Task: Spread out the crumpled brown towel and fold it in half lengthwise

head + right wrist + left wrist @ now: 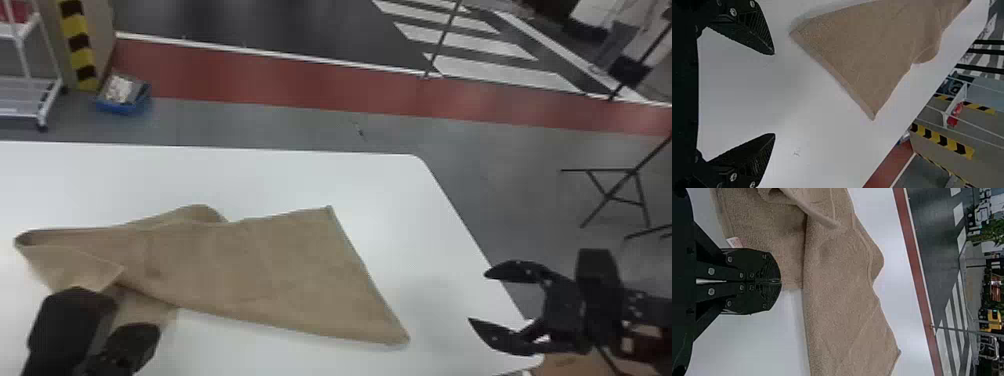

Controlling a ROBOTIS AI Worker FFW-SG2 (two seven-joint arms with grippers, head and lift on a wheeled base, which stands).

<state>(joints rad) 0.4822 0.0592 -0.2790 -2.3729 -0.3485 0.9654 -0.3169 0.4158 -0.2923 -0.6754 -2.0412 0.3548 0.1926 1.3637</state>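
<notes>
Left hand (777,281): clenched, its fingers pressed together with no cloth seen between them, above the near left part of the towel beside a small white label (734,242).
Right hand (478,297): released, fingers wide apart over the right side of the desk (320,175), well apart from the cloth.
Brown towel (280,260): on the desk, from the left across the middle, half tidy and half tangled.
Right hem (367,272): fairly straight, running from a crisp far corner (329,207) to a rounder near corner (402,341).
Left end: rumpled, a flap (75,265) doubled over on top, with more cloth tucked beneath it toward the near side.
Far side: a rounded bulge (200,212) poking out past the upper layer, so the layers don't line up.
Risk in the tangle: if that closed left hand pushes down as it is, I'd expect it to shove the pile into fresh wrinkles instead of lifting a layer.
Risk in the pinch: grabbing two layers together would probably drag the hidden fold along and leave it shut.
Risk at the hem: pulling from one side alone might slide or twist the whole cloth, since nothing grips the right corners.
Risk of haste: folding lengthwise over that buried left part would likely give a lumpy, crooked half.
</notes>
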